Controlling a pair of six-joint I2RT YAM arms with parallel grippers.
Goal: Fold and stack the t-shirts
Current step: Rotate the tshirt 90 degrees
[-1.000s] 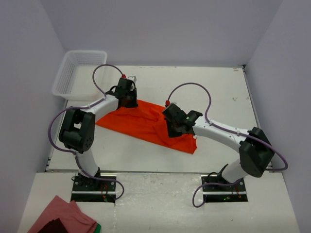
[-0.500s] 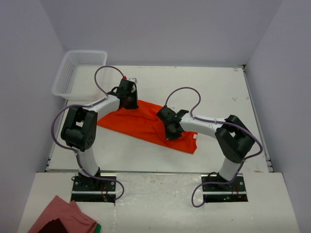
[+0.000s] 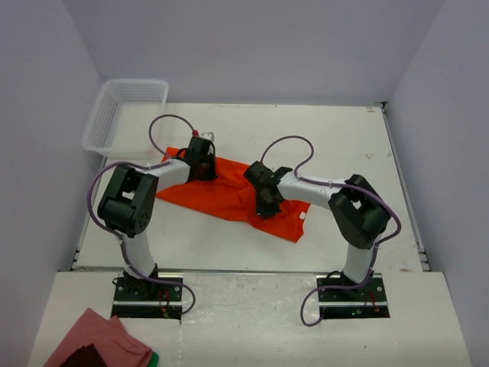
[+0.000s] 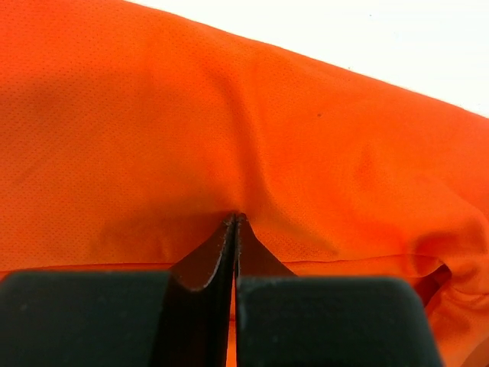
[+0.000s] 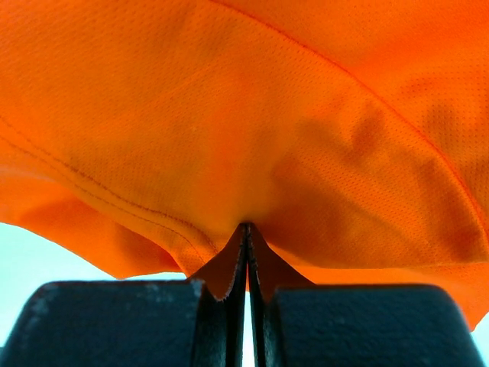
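Both arms are bent at the elbow and angled inward over the table [image 3: 344, 138], each wrist held low on the orange-red t-shirt [image 3: 221, 193]. The shirt is spread crumpled across the table's middle, from far left to near right. The left gripper [image 3: 203, 158] is clenched on fabric left of the shirt's centre, and the right gripper [image 3: 264, 200] is clenched on a fold right of centre.
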